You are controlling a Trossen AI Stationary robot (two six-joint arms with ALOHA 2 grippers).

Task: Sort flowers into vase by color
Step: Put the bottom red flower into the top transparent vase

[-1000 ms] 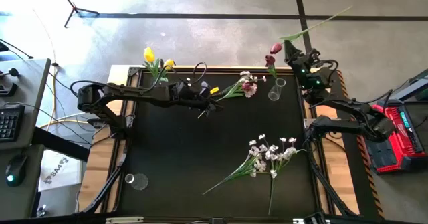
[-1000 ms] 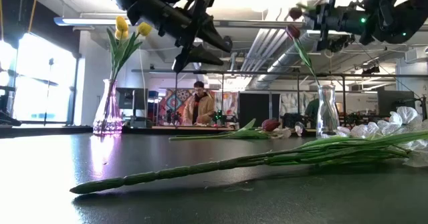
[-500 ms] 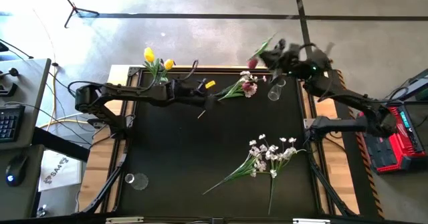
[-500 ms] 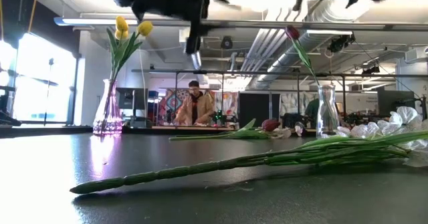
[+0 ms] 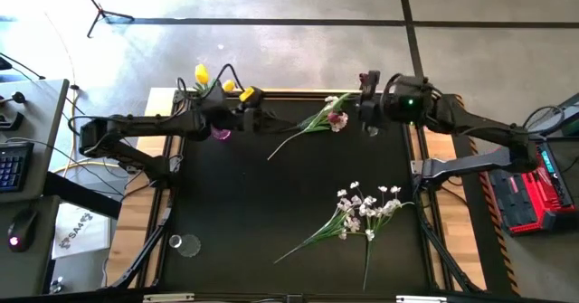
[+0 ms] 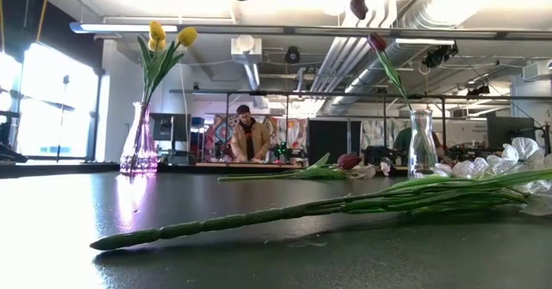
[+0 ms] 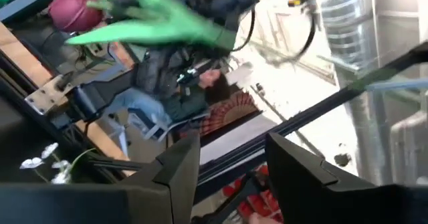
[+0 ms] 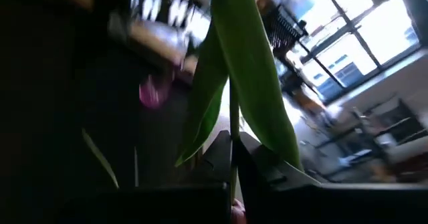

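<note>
My right gripper (image 5: pixel 365 104) is up in the air at the far right, over the clear vase (image 6: pixel 420 147), and is shut on a dark red tulip (image 6: pixel 358 4) with green leaves (image 7: pixel 167 20). That vase holds another red tulip (image 6: pixel 377 41) by its stem. My left gripper (image 7: pixel 231 147) is open with nothing between its fingers. It is raised near the pink vase (image 6: pixel 141 147), in which yellow tulips (image 5: pixel 203 74) stand. A tulip with white blossoms (image 5: pixel 327 118) lies at the far middle. White sprays (image 5: pixel 362 208) lie flat at the near right. My right gripper pinches the tulip's green stem (image 8: pixel 233 144) between its two fingers, coming roughly level from the table's right. A long leaf (image 8: pixel 251 70) runs on forward past the fingers. The flower is lifted clear of the table, and its red head (image 7: pixel 70 7) shows beyond the leaves.
A small clear glass (image 5: pixel 184 244) stands at the near left. A long green stem (image 6: pixel 285 213) stretches across the near table in the low view. A person (image 6: pixel 246 138) is in the room behind. The black mat's middle (image 5: pixel 235 194) is bare.
My right gripper has swung from the far right corner toward the table's left, rising and rolling, and has carried the tulip over the clear vase; the stem no longer sticks out past the far edge. My left gripper has risen and drawn back toward the yellow tulips, staying open.
</note>
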